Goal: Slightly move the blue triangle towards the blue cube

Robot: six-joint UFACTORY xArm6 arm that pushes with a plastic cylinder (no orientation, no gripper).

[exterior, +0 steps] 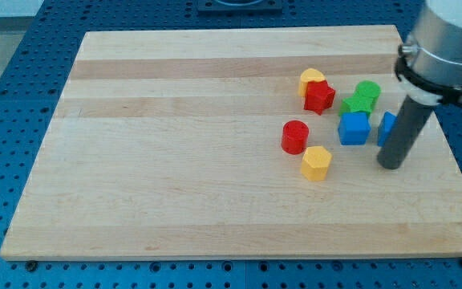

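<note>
My tip [391, 164] rests on the table [175, 185], just in front of the half-hidden blue triangle [387, 125], right of the blue cube [354, 128]. I have no pincer, just a rod.

My single camera looks down at a slant from the near side of the bench [175, 160], set high and fairly close. The far edge runs along the view's top; the whole wooden board fits, with the blue perforated surface [6, 104] round it.
</note>
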